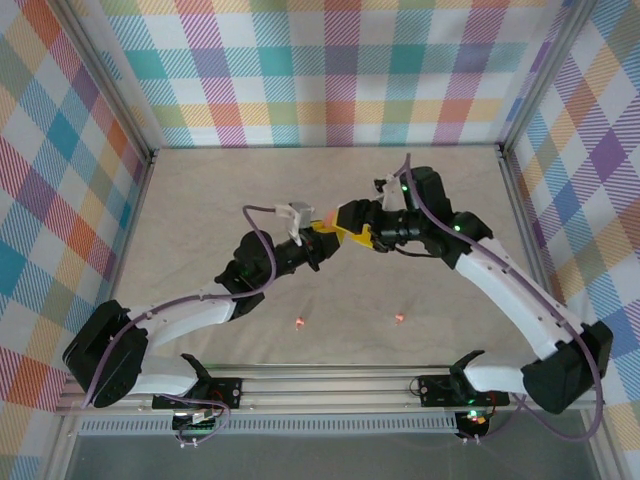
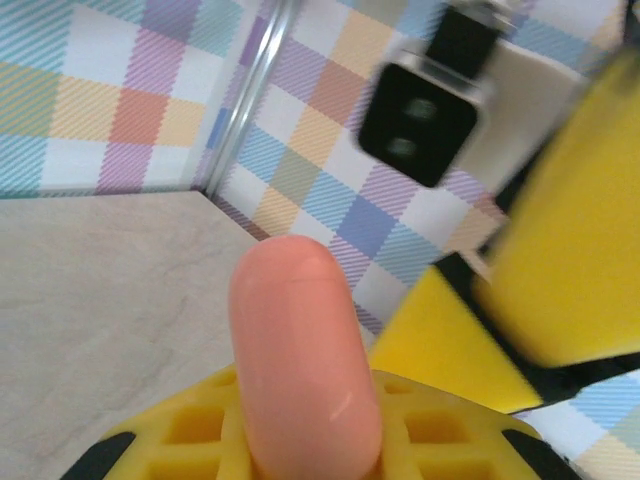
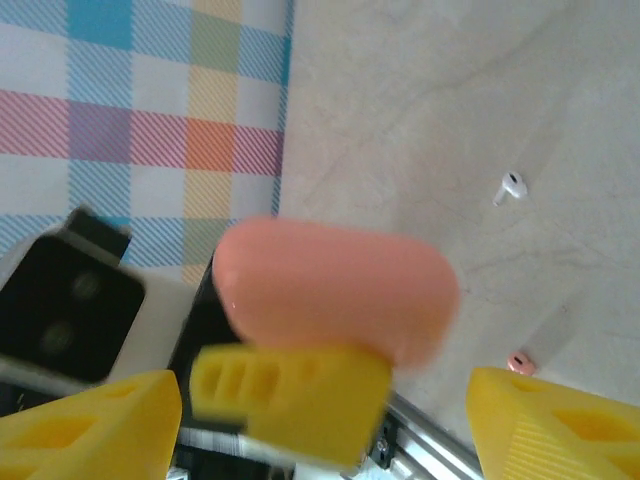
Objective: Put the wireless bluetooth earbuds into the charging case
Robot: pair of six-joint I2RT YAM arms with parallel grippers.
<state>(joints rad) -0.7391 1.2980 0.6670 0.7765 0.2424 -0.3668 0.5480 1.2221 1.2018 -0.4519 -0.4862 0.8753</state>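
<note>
- Handover of the charging case (image 3: 335,290) is judged to be the step in hand. The case is held up off the table (image 1: 200,200), over its middle, between the two grippers.
- The left gripper (image 1: 322,240) is seen pressed onto the lower end of the case, which stands up from the yellow fingers in the left wrist view. A firm pinch should be confirmed before anything else is moved.
- The right gripper (image 1: 352,230) is spread wide, its fingers set to either side of the case and apart from it. It is best drawn straight back, so that the case is not knocked.
- The case appears closed, with a faint seam visible near its top, so the lid is judged to need opening before any bud is put in.
- The buds are tiny, so a careful fingertip pinch is likely to be required.
- Two arms, each with one gripper, are counted.
- One charging case is counted.
- Three buds are counted on the table: two coral-pink earbuds (image 1: 299,322), lying a short way apart in the table's near half, and one white earbud (image 3: 511,187), farther from the near rail.
</note>
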